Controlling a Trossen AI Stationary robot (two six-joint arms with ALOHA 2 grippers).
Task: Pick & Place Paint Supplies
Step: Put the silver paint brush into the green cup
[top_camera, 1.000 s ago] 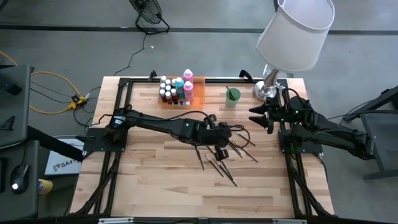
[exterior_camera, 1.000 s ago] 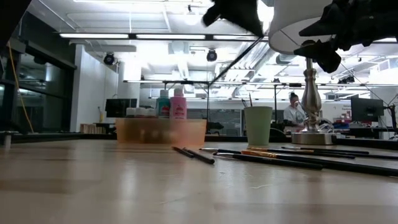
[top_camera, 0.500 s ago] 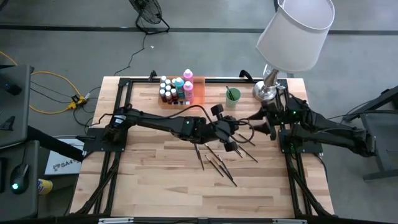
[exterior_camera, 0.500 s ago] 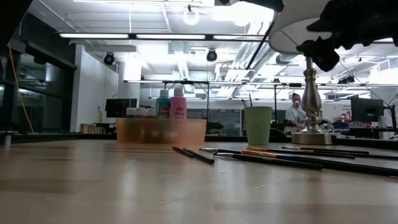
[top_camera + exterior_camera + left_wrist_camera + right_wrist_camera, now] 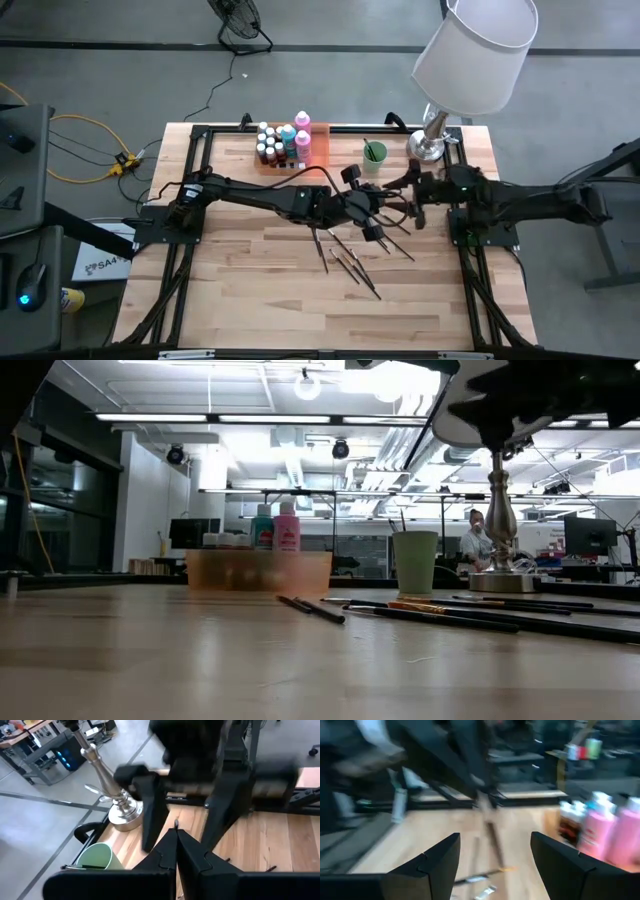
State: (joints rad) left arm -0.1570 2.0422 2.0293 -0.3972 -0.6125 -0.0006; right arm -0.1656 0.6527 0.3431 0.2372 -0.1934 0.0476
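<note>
Since a second ago the left tool point(image 5: 372, 212) has travelled from above the scattered paintbrushes point(image 5: 345, 262) toward the pale green cup point(image 5: 374, 154), ending just short of it on the near side; its fingers are pressed fully together, and the left wrist view shows a thin dark tip standing out between them, seemingly a brush, though I cannot tell for certain. The right tool point(image 5: 413, 193) has reached in from beside the lamp base point(image 5: 428, 145) toward the left tool, fingers spread wide, nothing between them; the two tools now sit close, facing each other. Loose paintbrushes lie unchanged on the tabletop point(image 5: 250, 290), fanned out on the near side of the cup. Paint bottles point(image 5: 285, 142) stand packed in the translucent orange tray point(image 5: 318, 146), just beside the cup, pink ones tallest. Two dark-handled items stand in the cup. Tabletop is pale wood planks in a black frame. The white lampshade point(image 5: 471, 52) overhangs the far right corner. Beyond: grey floor, yellow cable, ceiling strip lights, a person seated at a distant desk behind the lamp stem
</note>
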